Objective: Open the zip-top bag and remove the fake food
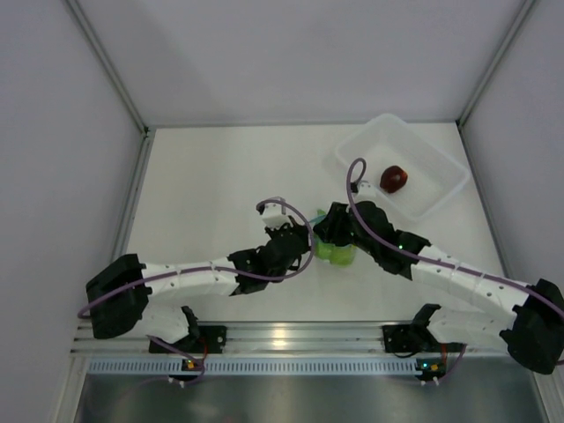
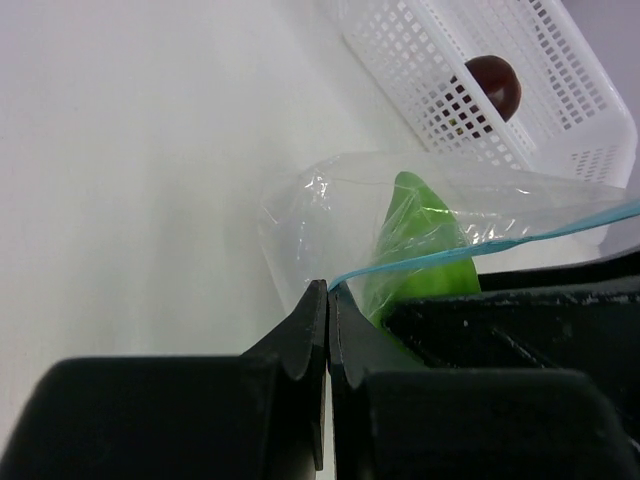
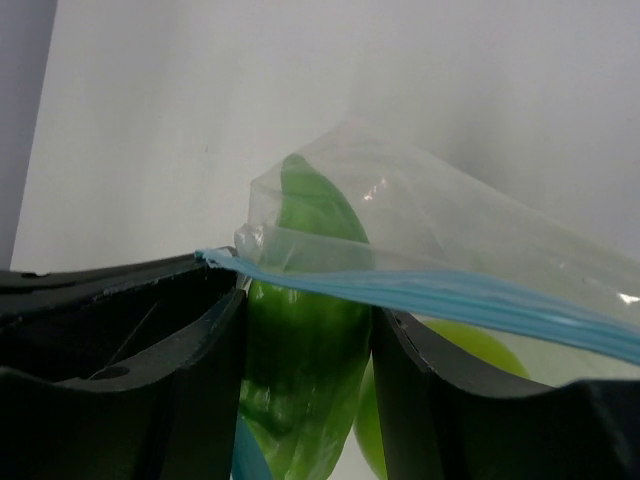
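The zip-top bag (image 2: 320,215) is clear, with a blue zipper strip (image 3: 470,298) along its mouth. My left gripper (image 2: 328,290) is shut on the end of that strip. My right gripper (image 3: 305,300) is shut on the elongated green fake food (image 3: 300,350), which lies half inside the bag. A yellow-green apple (image 3: 485,345) shows behind the right finger. From above, both grippers (image 1: 304,236) (image 1: 335,231) meet over the green pieces (image 1: 337,254) at mid-table. A dark red round fruit (image 1: 393,178) lies in the white tray.
The white perforated tray (image 1: 423,145) stands at the back right, close behind the bag in the left wrist view (image 2: 420,60). White walls enclose the table on three sides. The arm bases sit on the rail at the near edge.
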Motion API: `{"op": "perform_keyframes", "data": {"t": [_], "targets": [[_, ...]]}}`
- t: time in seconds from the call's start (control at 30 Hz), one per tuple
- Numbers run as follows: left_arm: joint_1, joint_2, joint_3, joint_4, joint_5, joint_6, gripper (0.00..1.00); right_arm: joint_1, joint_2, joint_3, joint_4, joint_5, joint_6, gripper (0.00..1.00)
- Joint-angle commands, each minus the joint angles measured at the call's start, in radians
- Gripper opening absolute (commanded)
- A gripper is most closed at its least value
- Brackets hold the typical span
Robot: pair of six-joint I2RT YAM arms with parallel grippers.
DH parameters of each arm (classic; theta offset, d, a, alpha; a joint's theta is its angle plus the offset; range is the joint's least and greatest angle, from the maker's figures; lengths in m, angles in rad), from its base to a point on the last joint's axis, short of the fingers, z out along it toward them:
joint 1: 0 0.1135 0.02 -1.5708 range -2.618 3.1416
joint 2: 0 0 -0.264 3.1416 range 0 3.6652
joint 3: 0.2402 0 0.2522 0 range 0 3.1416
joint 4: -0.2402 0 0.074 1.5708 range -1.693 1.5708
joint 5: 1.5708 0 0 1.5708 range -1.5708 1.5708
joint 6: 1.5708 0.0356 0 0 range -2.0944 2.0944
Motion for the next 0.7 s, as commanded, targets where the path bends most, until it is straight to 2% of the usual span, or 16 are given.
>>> {"op": "perform_keyframes", "data": {"t": [0.0,0.17,0.67], "targets": [[0.028,0.049,0.038,-0.196,-0.171,-0.017,0.00,0.010,-0.071,-0.001,0.073,-0.054,-0.092,0.00],[0.054,0.060,0.078,-0.264,-0.188,-0.023,0.00,0.010,-0.055,-0.001,0.066,-0.139,-0.189,0.00],[0.268,0.029,0.109,-0.268,-0.023,0.044,0.00,0.013,-0.046,-0.035,0.149,-0.435,-0.436,0.00]]}}
